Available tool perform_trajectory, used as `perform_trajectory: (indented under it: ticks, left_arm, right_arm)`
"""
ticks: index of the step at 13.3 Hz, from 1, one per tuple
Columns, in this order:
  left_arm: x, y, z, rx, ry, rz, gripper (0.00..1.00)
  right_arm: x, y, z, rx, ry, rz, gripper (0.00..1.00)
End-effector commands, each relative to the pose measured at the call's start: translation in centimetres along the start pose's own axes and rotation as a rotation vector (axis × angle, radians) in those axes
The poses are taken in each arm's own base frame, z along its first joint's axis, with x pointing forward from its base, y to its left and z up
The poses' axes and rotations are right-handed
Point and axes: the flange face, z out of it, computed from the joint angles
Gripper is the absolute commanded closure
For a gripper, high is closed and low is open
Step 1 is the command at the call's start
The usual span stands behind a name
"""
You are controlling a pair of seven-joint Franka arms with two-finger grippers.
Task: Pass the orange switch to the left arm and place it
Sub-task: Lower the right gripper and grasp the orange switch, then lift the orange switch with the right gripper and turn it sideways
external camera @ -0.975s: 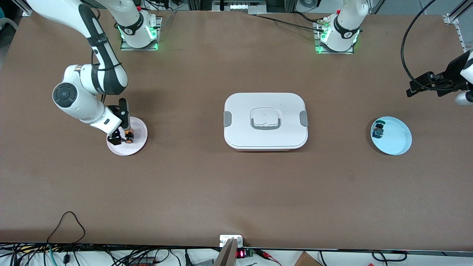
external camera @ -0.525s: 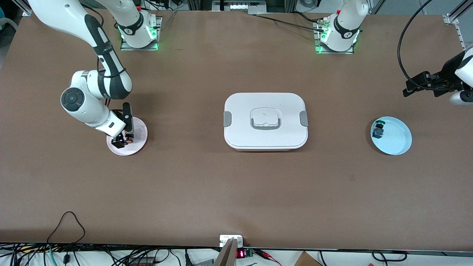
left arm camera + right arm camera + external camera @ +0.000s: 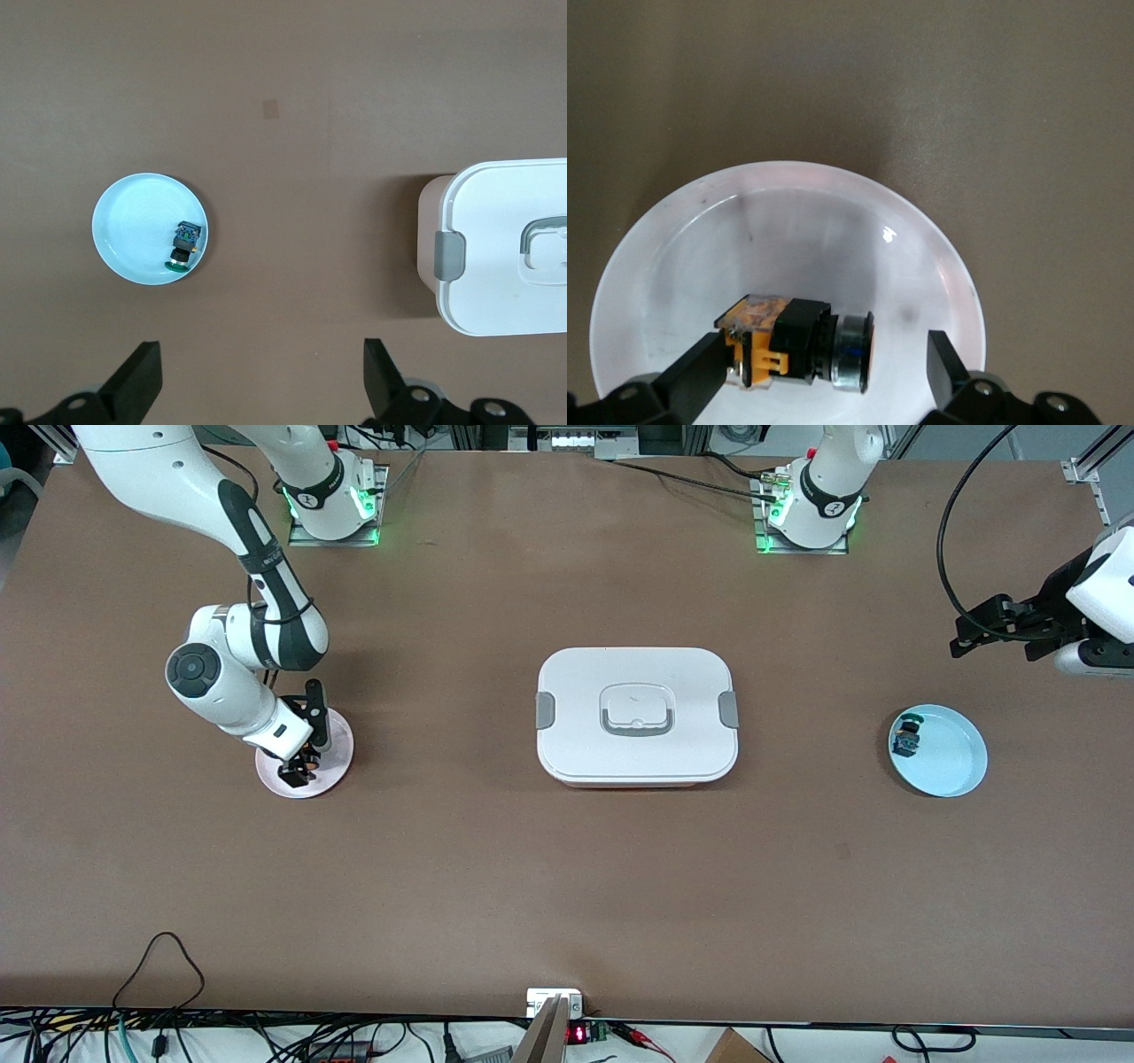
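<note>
- Our right gripper [image 3: 819, 372] is low over the pink plate [image 3: 332, 766], at the right arm's end of the table.
- The orange switch [image 3: 797, 343] lies on its side in that plate, between our two open fingers [image 3: 691, 374].
- One finger looks like it sits right against the orange end, but we cannot tell if it really touches. Nothing is squeezed yet, so the switch is not held.
- The switch is tiny and hard, and we think it is very light. It will not bend or squash.
- Its round metal ring could roll or slip. The plate is smooth and shiny, so a nudge might slide the switch away.
- We think the best place to hold is the blocky black and orange body, with its flat sides, not the round ring.
- Our left gripper [image 3: 257, 381] waits up in the air near the light blue plate [image 3: 961, 775], with its fingers wide apart and nothing in them.
- A little dark switch with green and blue parts [image 3: 907, 734] lies in that blue plate. It is not ours to move.
- The box [image 3: 636, 716] sits in the middle of the table, between the two plates, so we must carry the switch around it.
</note>
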Motion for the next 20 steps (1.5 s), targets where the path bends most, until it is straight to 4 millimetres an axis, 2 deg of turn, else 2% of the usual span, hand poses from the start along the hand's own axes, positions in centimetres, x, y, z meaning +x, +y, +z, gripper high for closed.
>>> perform_trajectory:
  ticks: [1, 6, 11, 15, 20]
  left_arm:
    - [-0.1, 0.2, -0.7, 0.002, 0.01, 0.002, 0.0]
    - [0.0, -0.5, -0.6, 0.007, 0.012, -0.009, 0.0]
    - [-0.5, -0.1, -0.3, 0.009, 0.007, -0.003, 0.0]
    - [-2.1, -0.1, 0.4, 0.015, 0.035, -0.004, 0.0]
    - [-2.1, 0.2, 0.5, 0.013, 0.018, -0.004, 0.0]
  right_arm:
    - [0.1, 0.0, 0.8, -0.017, -0.004, -0.014, 0.0]
    - [0.0, 0.1, 0.3, -0.014, -0.002, -0.011, 0.0]
    - [0.0, 0.4, -1.6, 0.024, 0.021, 0.006, 0.0]
    - [0.2, 0.4, -2.4, 0.032, 0.031, 0.009, 0.0]
    - [-0.5, 0.0, -1.2, 0.043, 0.035, 0.012, 0.0]
